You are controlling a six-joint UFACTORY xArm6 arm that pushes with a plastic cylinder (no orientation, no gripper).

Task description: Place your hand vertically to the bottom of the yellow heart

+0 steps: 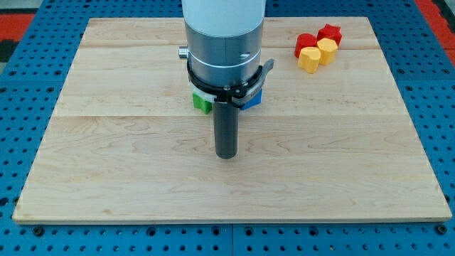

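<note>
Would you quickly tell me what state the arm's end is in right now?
My tip: a bare rod, no jaws, holding nothing, touching no block, below the green block and blue block, far from the yellow heart.

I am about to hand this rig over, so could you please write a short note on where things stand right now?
My tip rests on the board near its middle, touching no block.
A green block and a blue block sit just above it toward the view's top, partly hidden by the arm.
The yellow heart lies at the view's upper right, tight against a red block and a yellow hexagon block.
Done: nothing visible yet.
Left: move my tip to the view's right and stop directly below the yellow heart.
</note>
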